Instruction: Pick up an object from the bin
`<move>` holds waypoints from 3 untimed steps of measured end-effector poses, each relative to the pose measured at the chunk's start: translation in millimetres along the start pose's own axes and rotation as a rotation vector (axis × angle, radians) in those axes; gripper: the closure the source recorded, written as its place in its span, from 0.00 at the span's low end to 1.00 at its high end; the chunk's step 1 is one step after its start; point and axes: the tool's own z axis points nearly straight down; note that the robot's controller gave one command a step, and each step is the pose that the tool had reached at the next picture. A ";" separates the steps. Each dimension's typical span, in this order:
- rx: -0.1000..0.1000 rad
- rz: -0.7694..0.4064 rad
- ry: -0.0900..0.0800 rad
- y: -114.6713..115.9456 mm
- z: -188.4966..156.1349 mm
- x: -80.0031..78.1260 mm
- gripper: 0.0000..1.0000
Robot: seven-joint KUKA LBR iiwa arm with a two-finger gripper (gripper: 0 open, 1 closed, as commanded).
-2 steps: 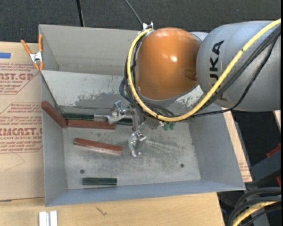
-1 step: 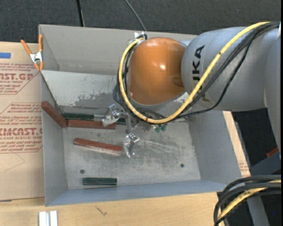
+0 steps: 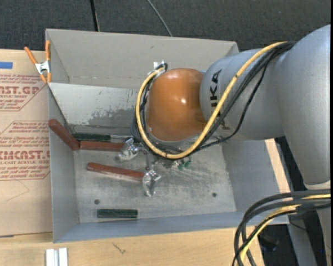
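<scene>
- Jaws apart, the gripper [image 3: 140, 165] hangs over the right end of the red-brown stick [image 3: 115, 172].
- The stick looks light and rigid; best pinched across its narrow width.

A dark green bar [image 3: 117, 213] lies flat, below and left of the jaws, well apart from them. Farther left of the jaws, a brown angled strip [image 3: 64, 133] lies beside a dark green stick [image 3: 92, 136].

Bin [image 3: 102, 101] scuffed matt metal; wrist cover [image 3: 175, 104] glossy orange.
</scene>
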 end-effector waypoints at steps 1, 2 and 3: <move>0.001 0.037 -0.014 -2.1 51.9 -14.6 1.00; 0.001 0.037 -0.014 -2.2 51.9 -14.6 1.00; -0.001 0.057 0.009 -13.6 -17.4 -7.1 0.00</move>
